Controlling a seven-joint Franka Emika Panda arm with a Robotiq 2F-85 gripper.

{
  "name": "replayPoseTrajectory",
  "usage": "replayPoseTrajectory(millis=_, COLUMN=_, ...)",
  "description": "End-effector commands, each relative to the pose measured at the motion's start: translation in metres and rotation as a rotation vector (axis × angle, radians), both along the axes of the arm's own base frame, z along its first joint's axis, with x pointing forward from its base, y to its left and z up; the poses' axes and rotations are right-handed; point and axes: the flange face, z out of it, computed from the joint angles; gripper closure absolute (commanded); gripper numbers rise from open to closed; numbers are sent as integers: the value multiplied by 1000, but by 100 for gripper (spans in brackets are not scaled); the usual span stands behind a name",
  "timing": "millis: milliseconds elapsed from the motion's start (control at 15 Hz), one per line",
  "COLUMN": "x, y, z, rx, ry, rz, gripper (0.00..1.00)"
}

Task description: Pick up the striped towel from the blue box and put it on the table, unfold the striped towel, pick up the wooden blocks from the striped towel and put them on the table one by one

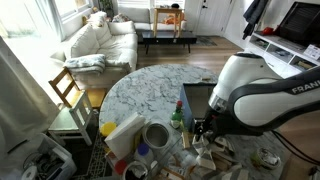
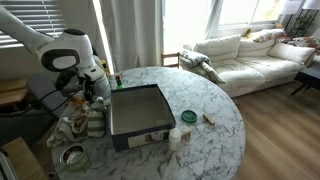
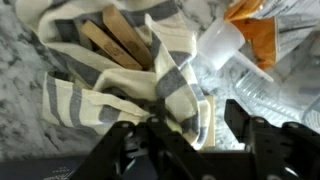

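Unfolding looks like the step in hand: striped towel point(image 3: 90, 95) lies bunched on table point(image 2: 215, 140) beside blue box point(image 2: 140, 110), not in it. Wooden blocks point(image 3: 115, 40) peek from the folds. Pincer point(image 3: 195, 140) jaws apart, a fold betw. them, not clamped. Plastic scoop point(image 3: 250, 90) touches cloth. Next prob.: regrip an outer edge, pull flat w/o tipping blocks.

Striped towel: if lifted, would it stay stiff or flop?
Probably floppy: the striped towel lies crumpled in soft folds. The wooden blocks nested in it would likely slide out, and add some weight.
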Motion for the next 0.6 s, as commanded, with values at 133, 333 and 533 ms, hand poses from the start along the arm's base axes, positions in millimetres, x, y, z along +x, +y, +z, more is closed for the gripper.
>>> replayPoseTrajectory(millis=133, x=-27, y=4, z=28, rx=7, ry=165, rz=242, gripper=0)
replayPoseTrajectory(millis=333, x=-41, y=9, z=15, rx=57, ry=271, rz=373, gripper=0)
replayPoseTrajectory(millis=533, x=-51, y=14, z=-5, rx=65, ry=346, rz=471, gripper=0)
